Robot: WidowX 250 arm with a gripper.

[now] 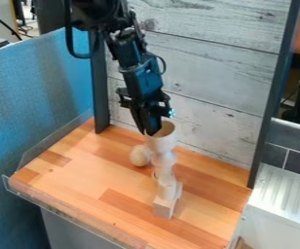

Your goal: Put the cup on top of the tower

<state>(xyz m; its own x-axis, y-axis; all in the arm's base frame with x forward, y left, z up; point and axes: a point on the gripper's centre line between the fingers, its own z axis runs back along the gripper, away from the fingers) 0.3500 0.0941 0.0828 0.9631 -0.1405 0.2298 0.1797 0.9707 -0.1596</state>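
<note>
The black gripper (150, 131) hangs down from the upper left, its fingers close together on the left rim of the light wooden cup (163, 142). The cup is upright with its opening facing up. Directly below it stands the tower (165, 189), a narrow stack of pale wooden pieces with a block at its foot. Cup and tower line up in this view; whether the cup's underside touches the piece below cannot be told.
A rounded pale wooden piece (140, 155) lies on the wooden table (81, 180), just left of and behind the tower. A whitewashed plank wall (211, 73) stands behind, with dark posts at either side. A clear rim edges the table's left and front.
</note>
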